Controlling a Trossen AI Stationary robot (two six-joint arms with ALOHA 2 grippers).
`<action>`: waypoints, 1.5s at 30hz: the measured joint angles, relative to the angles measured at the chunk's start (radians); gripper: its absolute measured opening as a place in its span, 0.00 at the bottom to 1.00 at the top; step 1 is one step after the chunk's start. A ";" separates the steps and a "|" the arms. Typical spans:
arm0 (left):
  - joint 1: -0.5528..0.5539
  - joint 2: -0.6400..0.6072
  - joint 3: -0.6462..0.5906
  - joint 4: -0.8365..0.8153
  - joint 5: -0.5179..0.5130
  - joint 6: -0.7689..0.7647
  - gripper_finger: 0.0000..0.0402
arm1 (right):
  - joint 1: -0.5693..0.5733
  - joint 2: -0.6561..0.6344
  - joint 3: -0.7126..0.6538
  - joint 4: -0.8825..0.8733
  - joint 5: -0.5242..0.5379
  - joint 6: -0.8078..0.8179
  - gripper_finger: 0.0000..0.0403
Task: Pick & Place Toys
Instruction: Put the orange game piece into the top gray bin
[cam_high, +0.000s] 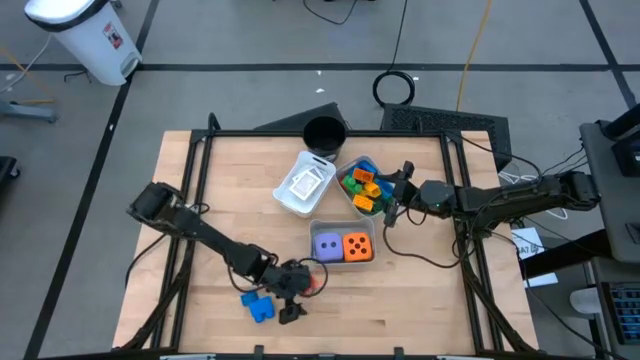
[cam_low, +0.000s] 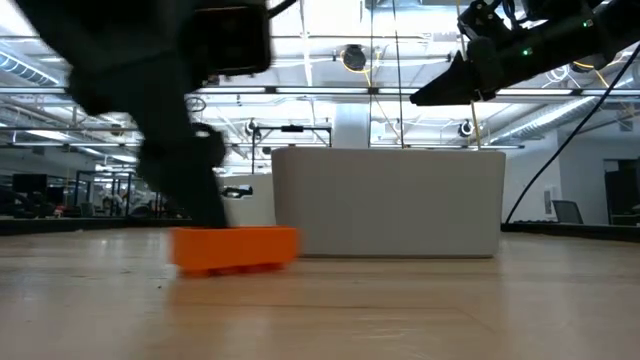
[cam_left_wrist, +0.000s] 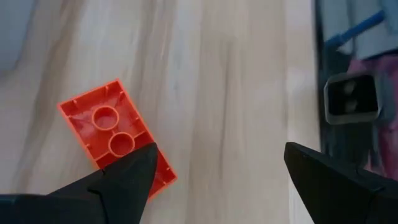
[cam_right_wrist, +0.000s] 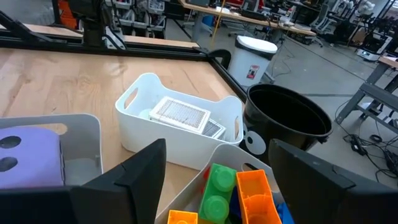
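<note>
An orange-red brick (cam_left_wrist: 107, 127) lies upside down on the wooden table, hollow side up, near the front edge; it also shows in the low view (cam_low: 235, 248). My left gripper (cam_left_wrist: 217, 171) stands open and slanting down over it, one finger above the brick's near corner and the other over bare wood. My right gripper (cam_right_wrist: 217, 186) hangs open above the tray of coloured blocks (cam_high: 362, 188), with nothing between its fingers. The purple and orange dice (cam_high: 343, 246) sit in a tray of their own, and the white tiles (cam_right_wrist: 180, 113) lie in the white tray (cam_high: 305, 184). My left gripper has one finger (cam_left_wrist: 127, 177) over the brick's corner (cam_left_wrist: 163, 177), coming from above at a slant. Whether that finger touches the brick I cannot tell. The brick lies flat on the table.
Two blue bricks (cam_high: 258, 304) lie on the table just left of my left gripper. The black round cup (cam_high: 324, 133) stands at the far edge behind the trays. Bare wood stretches along the front right and the left of the table.
</note>
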 joint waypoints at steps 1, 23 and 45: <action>-0.004 -0.021 -0.001 -0.040 -0.002 -0.006 0.90 | 0.000 0.000 0.000 0.000 0.000 0.000 0.63; -0.065 -0.059 -0.003 -0.424 -0.281 -0.098 0.90 | 0.000 0.000 0.000 -0.009 -0.002 0.001 0.63; -0.023 -0.062 -0.003 -0.388 -0.271 -0.041 0.35 | 0.001 0.000 0.000 -0.010 -0.004 0.002 0.63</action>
